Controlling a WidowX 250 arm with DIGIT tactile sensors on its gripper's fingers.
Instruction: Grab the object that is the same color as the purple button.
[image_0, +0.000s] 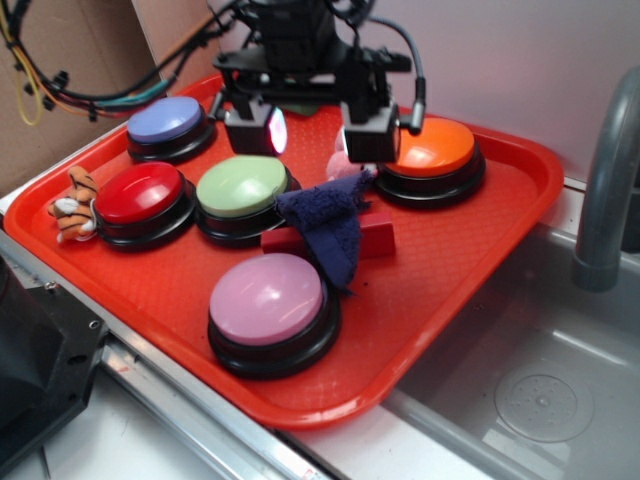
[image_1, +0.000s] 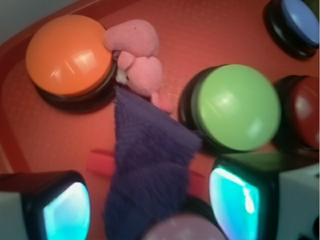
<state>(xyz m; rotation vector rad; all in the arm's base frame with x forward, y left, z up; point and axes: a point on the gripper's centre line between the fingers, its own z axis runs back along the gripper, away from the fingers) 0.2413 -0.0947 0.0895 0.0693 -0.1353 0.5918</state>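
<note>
Tool (image_0: 310, 130) spread wide, holding nothing, poised above the purple rag (image_0: 330, 225) draped over 1 red block (image_0: 375, 238) beside the green button (image_0: 240, 186).

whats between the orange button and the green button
A pink plush toy beside the orange button, and the top of the dark purple rag toward the green button; clearest in the wrist view.

even, bright overhead light — white glare on the orange button (image_0: 433, 147) and lilac button (image_0: 267, 297); exterior view sharp, wrist view soft, glowing finger pads (image_1: 66, 212) blurred.
</note>
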